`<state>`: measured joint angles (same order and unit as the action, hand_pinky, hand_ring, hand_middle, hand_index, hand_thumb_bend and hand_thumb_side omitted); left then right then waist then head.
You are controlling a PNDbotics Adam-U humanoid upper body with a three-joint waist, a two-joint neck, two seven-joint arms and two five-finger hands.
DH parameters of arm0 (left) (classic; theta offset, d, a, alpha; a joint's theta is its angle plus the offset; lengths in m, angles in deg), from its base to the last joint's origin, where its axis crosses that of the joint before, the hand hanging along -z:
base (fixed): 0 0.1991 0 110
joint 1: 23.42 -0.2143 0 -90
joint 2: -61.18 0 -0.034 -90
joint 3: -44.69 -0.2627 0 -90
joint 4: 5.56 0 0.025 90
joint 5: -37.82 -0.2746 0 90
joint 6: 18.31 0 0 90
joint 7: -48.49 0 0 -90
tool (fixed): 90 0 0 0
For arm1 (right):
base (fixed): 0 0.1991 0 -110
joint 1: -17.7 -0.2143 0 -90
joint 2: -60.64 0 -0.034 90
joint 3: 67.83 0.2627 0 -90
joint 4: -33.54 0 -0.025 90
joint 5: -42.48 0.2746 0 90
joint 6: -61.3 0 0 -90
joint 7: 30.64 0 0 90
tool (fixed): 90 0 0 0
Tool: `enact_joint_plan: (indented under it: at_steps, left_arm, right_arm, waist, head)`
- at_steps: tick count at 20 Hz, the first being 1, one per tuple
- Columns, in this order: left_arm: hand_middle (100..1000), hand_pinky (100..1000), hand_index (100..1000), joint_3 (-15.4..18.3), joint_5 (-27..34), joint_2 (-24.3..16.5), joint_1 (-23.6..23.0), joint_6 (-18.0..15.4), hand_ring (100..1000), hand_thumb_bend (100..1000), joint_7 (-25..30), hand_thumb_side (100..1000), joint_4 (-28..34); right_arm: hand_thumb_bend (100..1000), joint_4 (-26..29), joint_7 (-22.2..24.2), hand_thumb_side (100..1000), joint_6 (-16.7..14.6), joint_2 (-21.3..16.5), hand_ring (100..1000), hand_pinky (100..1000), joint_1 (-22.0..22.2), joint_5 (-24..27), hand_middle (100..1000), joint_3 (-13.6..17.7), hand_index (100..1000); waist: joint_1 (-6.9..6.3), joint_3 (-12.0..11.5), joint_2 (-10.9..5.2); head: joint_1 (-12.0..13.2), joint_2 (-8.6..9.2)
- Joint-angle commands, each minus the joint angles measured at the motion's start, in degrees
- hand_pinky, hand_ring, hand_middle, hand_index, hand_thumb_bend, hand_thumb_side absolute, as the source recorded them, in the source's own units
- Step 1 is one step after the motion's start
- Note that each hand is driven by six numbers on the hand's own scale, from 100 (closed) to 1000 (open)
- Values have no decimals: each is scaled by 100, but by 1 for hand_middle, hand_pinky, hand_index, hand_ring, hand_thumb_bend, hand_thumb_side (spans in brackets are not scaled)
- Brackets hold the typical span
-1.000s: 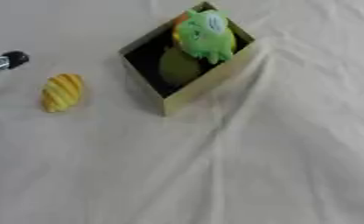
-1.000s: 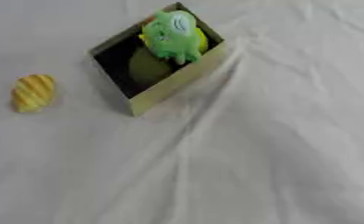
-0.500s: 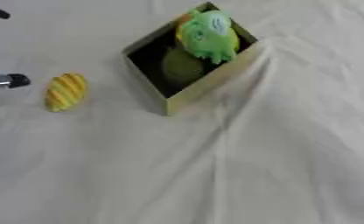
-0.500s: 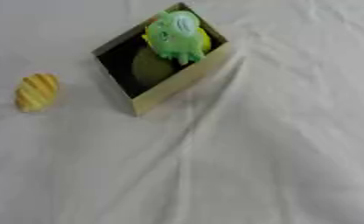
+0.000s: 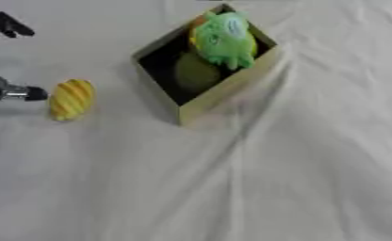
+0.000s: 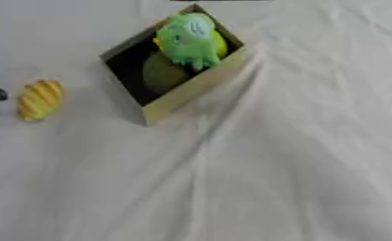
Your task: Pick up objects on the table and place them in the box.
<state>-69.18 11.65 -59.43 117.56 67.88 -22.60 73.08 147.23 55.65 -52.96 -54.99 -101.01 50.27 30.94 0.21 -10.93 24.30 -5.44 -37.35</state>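
Fingers: our left hand point(image 5: 5, 89) enters at the left edge, one dark fingertip with a silver band just beside the yellow toy, other fingers point(image 5: 8, 26) higher up and well apart from it; we see them spread, holding nothing. We judge they are placed to the left of the toy for a grasp.
Right hand: not in view.
Bench: draped in a white cloth point(image 5: 298, 164), soft and creased, with folds running away from the box corner; we expect it to bunch under a dragged finger.
Box point(image 5: 224, 96): tan card, rectangular, open-topped, dark inside, set corner-on to us near the top centre, well apart from the hand.
Green toy point(image 5: 224, 40): plush-looking, rounded, propped over the far corner of the box, half above the rim, likely because the box is crowded.
Olive thing point(image 5: 195, 73): dull, rounded, low inside the box.
Yellow toy point(image 5: 71, 99): oval, ribbed, glossy, lying on the cloth left of the box; we take it as the last thing to pick.
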Motion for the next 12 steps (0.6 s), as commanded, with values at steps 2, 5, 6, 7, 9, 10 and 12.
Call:
enact_joint_plan:
  at_steps: [2,5,6,7,9,10,12]
  left_arm:
    - [710,787,865,-46,29,39,240,13,762,792,430,603,-88]
    - [707,786,861,-100,-50,156,325,35,762,803,723,555,-212]
    - [706,784,859,-111,-75,188,340,47,761,795,822,558,-265]
    - [705,783,857,-112,-91,223,354,65,760,791,916,562,-315]
    - [703,781,853,-96,-115,285,387,103,760,792,1060,567,-374]
    - [703,782,853,-91,-135,313,404,128,760,792,1102,567,-394]
    - [700,779,846,-88,-189,374,440,186,758,797,1134,577,-449]
  right_arm:
    - [159,91,18,416,47,-132,896,896,-29,-33,634,45,762]
    - [159,91,31,422,46,-131,896,896,-42,-35,632,38,761]
    - [161,91,54,427,47,-133,896,894,-48,-42,632,28,761]
    - [161,91,76,428,56,-134,896,894,-56,-50,631,21,761]
    - [159,91,101,429,94,-130,897,895,-72,-56,629,17,760]
    - [158,91,106,429,116,-128,897,895,-79,-54,629,17,760]
    - [154,91,121,440,146,-114,897,896,-84,-41,628,14,759]
  waist:
    - [-7,-12,-171]
    - [-4,-5,-172]
    - [-4,0,-172]
    - [-3,4,-171]
    - [0,8,-170]
    - [1,8,-170]
    - [1,9,-168]
  head:
    - [-19,-31]
    - [-8,-40]
    - [-3,-39]
    - [0,-37]
    - [2,-32]
    - [5,-30]
    - [27,-29]
